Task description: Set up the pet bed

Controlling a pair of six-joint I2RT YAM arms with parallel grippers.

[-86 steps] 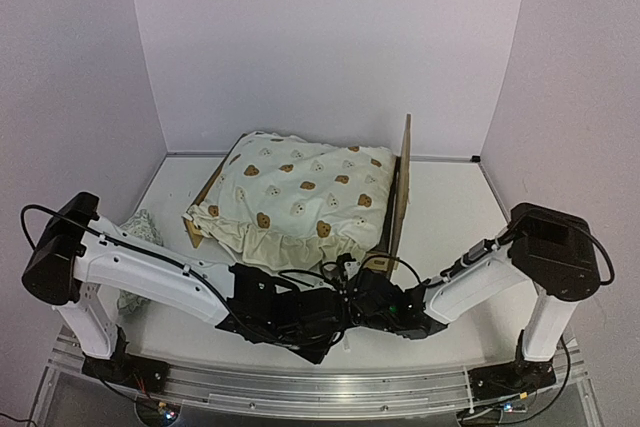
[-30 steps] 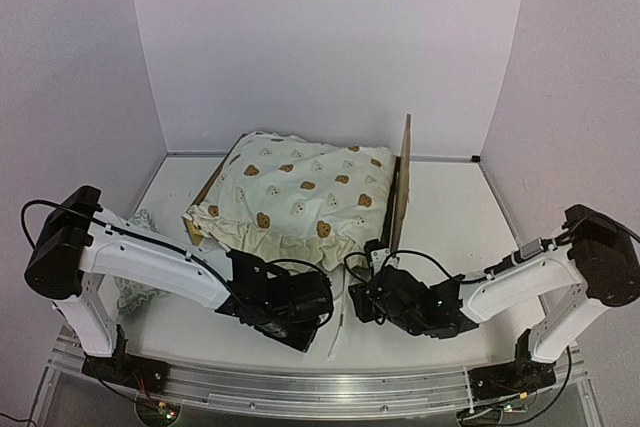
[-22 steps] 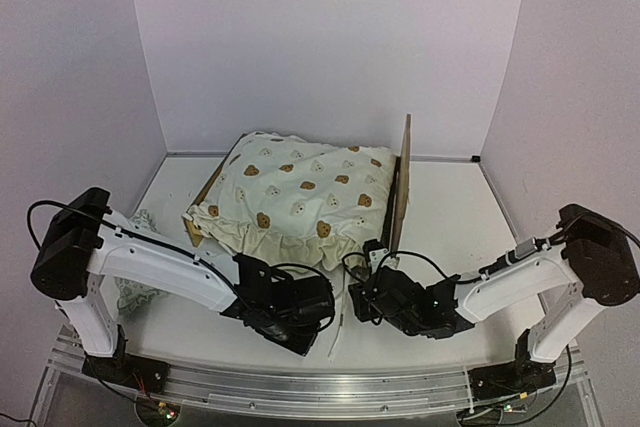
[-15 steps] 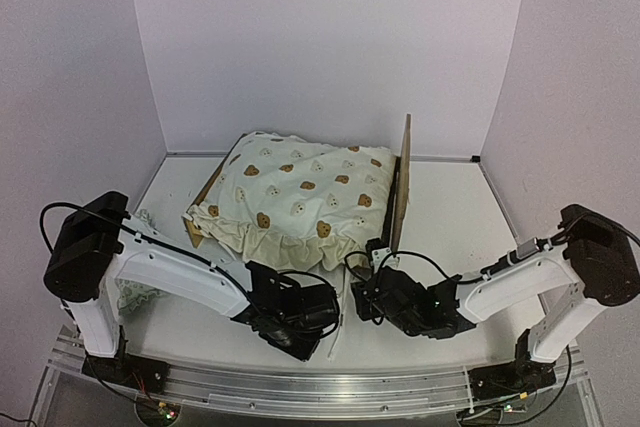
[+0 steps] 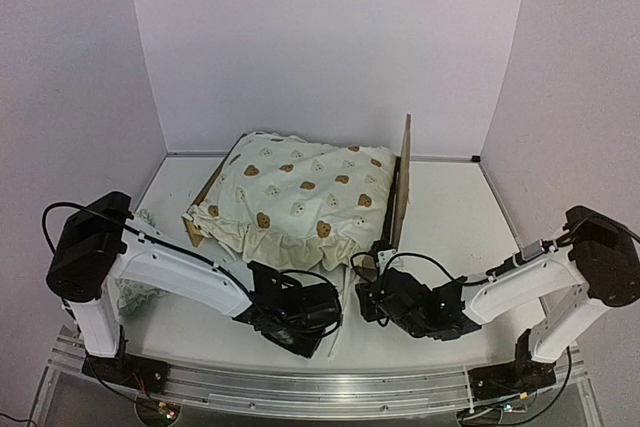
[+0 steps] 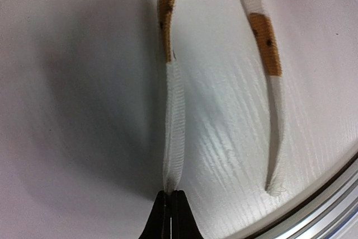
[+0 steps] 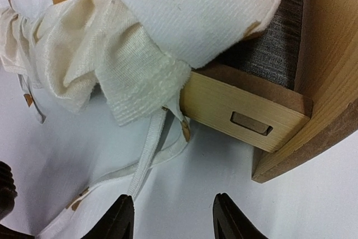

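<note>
One light plywood pet bed (image 5: 403, 182) sits mid-counter (image 5: 450, 207). Its tall end board stands at the right, and grey fabric base shows under one cream bear-print cover (image 5: 300, 192). The left hand (image 6: 170, 195) pinches the end of one tie (image 6: 173, 127), with a second tie (image 6: 274, 121) beside it. The right hand (image 7: 174, 216) gapes wide near the frame corner.

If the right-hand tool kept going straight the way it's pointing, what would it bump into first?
Probably the cream tie lying just ahead of the open right tool, then the pet bed right behind it. Depth is unclear.
</note>
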